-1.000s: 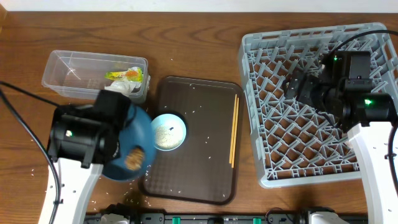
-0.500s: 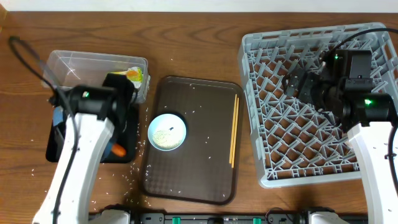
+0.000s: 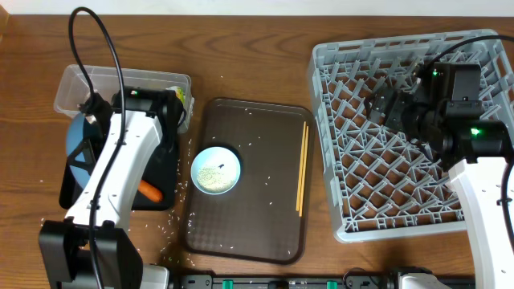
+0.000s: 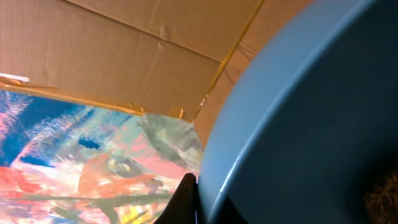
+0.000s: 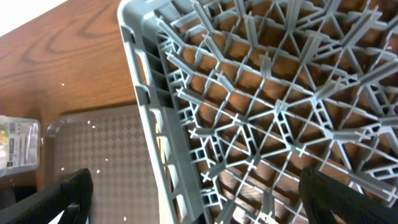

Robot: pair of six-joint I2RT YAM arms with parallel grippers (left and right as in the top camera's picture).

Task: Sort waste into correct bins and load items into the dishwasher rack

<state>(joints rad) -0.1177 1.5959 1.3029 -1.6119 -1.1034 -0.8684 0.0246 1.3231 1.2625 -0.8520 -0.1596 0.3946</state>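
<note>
Left gripper (image 3: 95,120) is closed on the rim of the blue plate (image 3: 78,150). The left wrist view shows one dark finger (image 4: 186,198) pinched against the plate edge (image 4: 298,124); the other finger shows on the other side of the rim. The plate is tipped steeply on edge, and the black tray (image 3: 74,191) lies directly beneath the gripper. The clear tub (image 3: 88,88) is just beyond the gripper, away from the robot. The carrot (image 3: 150,191) already lies in the tray, below the gripper and toward its arm's base.

Judgement: the step in hand is dumping food scraps off the plate into the tray. A brownish patch at the far edge of the left wrist view (image 4: 380,194) may be the food lump clinging to the plate, but I cannot tell for sure. To do this well:
- Hold the low rim over the middle of the tray, not over its wall, since rice grains (image 3: 173,218) already lie on the table beside it.
- Tilt smoothly, perhaps with a small shake.
- Confirm the plate face is bare before swinging it across toward the dishwasher rack (image 3: 401,185).
- Grip the rim firmly, because a plate held on edge could pivot in the pinch.

Right gripper (image 5: 196,186) hangs over the rack (image 5: 249,112) with its fingers spread wide, holding nothing. The white bowl (image 3: 215,170) and chopsticks (image 3: 302,168) lie between the two tools on the brown serving tray (image 3: 257,217).
</note>
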